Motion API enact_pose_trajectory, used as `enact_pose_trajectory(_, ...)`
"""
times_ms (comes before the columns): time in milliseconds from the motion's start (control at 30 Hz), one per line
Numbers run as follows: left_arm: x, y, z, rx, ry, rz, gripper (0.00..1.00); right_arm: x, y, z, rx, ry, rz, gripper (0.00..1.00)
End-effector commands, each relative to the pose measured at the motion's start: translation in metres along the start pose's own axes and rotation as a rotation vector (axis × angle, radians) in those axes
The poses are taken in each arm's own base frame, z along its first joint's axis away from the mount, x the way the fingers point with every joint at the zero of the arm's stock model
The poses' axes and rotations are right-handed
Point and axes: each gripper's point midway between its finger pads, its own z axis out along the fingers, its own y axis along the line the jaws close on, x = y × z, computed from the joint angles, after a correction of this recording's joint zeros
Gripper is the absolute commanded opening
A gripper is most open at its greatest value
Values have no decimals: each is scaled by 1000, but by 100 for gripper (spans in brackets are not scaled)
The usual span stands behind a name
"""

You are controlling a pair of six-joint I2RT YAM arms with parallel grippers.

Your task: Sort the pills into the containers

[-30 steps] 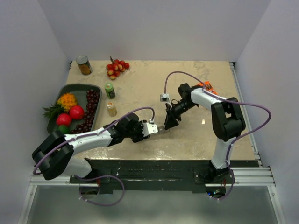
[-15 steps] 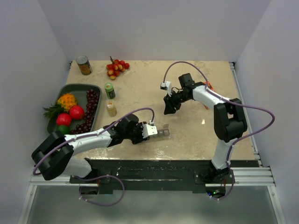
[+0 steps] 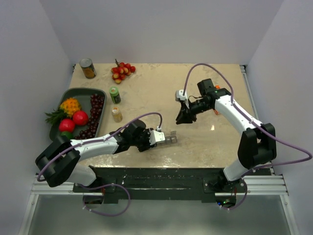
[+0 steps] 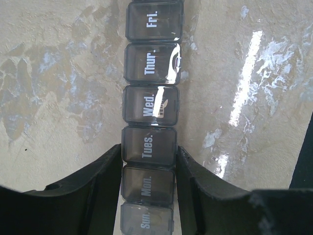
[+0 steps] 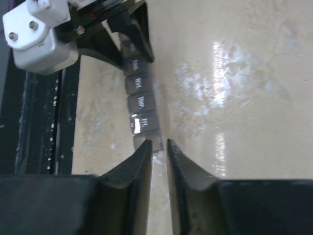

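Observation:
The dark-grey container strip (image 4: 150, 107) has day-labelled lids and lies on the table. My left gripper (image 4: 149, 166) is shut on it at the Tues and Mon compartments. In the top view the strip (image 3: 170, 139) sticks out to the right of the left gripper (image 3: 164, 138). My right gripper (image 3: 184, 118) hangs above the table behind the strip. Its jaws stand nearly together with a thin gap and hold nothing (image 5: 159, 144). The strip's far end (image 5: 142, 115) lies just past its fingertips. The small clear bottle of yellowish pills (image 3: 116, 114) stands far left, beside the tray.
A green-capped bottle (image 3: 114, 94) stands behind the pill bottle. A dark fruit tray (image 3: 74, 93) lies at the left edge. A can (image 3: 87, 68) and red-yellow berries (image 3: 122, 70) are at the back. An orange packet (image 3: 216, 88) shows behind the right arm.
My right gripper has risen higher above the table. The left gripper has stayed shut on the strip.

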Motion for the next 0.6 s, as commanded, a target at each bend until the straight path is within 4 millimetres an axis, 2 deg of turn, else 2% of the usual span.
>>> enact_pose_trajectory(0,-27,12,0,-24,-80,-2,0,35,39,17,-206,63,11,0)
enact_pose_trajectory(33,-27,12,0,-25,-82,0,0,37,41,20,-231,82,12,0)
enact_pose_trajectory(67,-28,12,0,-25,-85,-2,0,49,46,29,-288,106,55,0)
enact_pose_trajectory(133,-30,12,-2,-25,-93,-2,0,59,58,32,-370,130,64,0)
enact_pose_trajectory(200,-30,10,-2,-20,-97,-3,0,67,58,35,-383,153,113,0)
enact_pose_trajectory(267,-31,10,-3,-20,-101,-2,0,67,42,41,-319,152,104,0)
enact_pose_trajectory(300,-31,10,-3,-19,-101,0,0,66,38,40,-270,173,157,0)
enact_pose_trajectory(333,-31,10,-2,-17,-102,-1,0,64,20,46,-209,160,117,0)
enact_pose_trajectory(400,-32,9,-3,-15,-106,2,0,67,11,47,-132,187,179,0)
enact_pose_trajectory(433,-32,10,-3,-16,-108,1,0,59,-6,49,-67,159,139,0)
enact_pose_trajectory(500,-33,9,-3,-15,-111,3,0,60,-14,51,-4,158,193,0)
enact_pose_trajectory(533,-34,9,-3,-15,-115,4,0,58,-27,51,59,147,166,0)
enact_pose_trajectory(567,-34,9,-2,-14,-115,2,0,58,-32,51,87,143,172,0)
